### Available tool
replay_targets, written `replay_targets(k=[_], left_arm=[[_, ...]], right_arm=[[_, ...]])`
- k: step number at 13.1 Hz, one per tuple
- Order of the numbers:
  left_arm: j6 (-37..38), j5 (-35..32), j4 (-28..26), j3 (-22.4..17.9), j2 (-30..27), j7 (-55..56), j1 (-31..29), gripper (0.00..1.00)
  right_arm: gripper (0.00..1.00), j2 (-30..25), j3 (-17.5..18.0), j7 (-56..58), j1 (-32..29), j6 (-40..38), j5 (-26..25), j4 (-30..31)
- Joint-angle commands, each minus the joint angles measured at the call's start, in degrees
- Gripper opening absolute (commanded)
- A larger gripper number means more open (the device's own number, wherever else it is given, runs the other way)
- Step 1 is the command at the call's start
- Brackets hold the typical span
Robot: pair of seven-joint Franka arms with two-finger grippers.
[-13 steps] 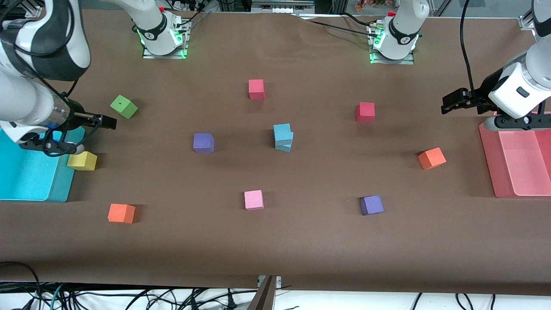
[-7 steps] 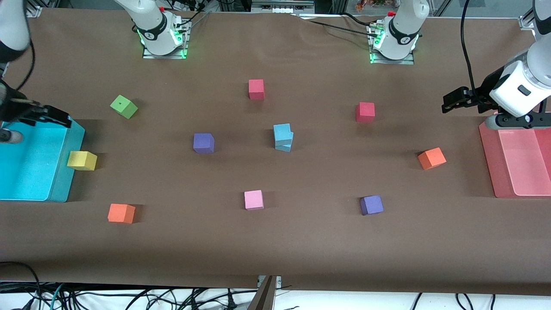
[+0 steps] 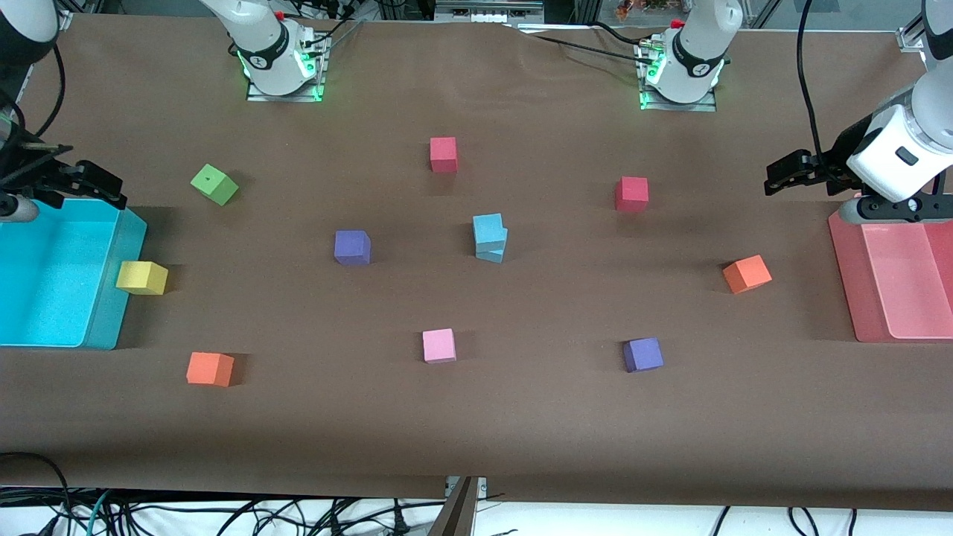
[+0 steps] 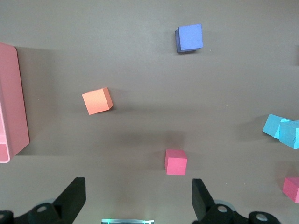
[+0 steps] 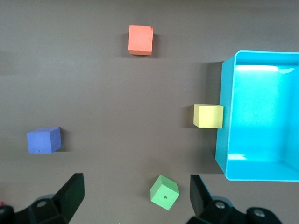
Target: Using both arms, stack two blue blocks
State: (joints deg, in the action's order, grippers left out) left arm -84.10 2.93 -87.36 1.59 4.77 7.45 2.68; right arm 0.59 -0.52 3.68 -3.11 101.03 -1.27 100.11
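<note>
1. My left pincer [image 3: 778, 179] hangs wide open and empty above the worktop [image 3: 521, 417], by the pink bin [image 3: 845, 283].
2. My right pincer [image 3: 100, 186] hangs wide open and empty beside the cyan bin [image 3: 112, 327].
3. The two blue blocks [image 3: 490, 238] sit stacked mid-worktop, between my pincers, well apart from both.

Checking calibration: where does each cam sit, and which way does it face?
Front: high across the table, facing both bases; sees the stacked blue blocks, both arms, left pincer by the pink tray, right pincer beside the cyan bin.
Left wrist: looks down past its open fingers at the orange cube.
Right wrist: looks down past its open fingers at the yellow cube.
Shared: front and left wrist both show the blue blocks.
</note>
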Motion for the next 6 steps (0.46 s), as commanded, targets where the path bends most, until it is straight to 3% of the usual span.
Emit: replay_targets(k=[1,6], left_arm=[[0.35,-1.09,-1.41,0.35,-1.51,-1.65,-0.48,1.00],[0.35,-1.09,-1.50,0.35,-1.51,-1.73,-0.48,1.00]], right_arm=[[1.00,-0.76,1.23,-0.42,-1.11,0.84,0.92,1.23],[1.00,-0.85,1.40,-0.51,-1.02,-0.30,0.92,1.06]])
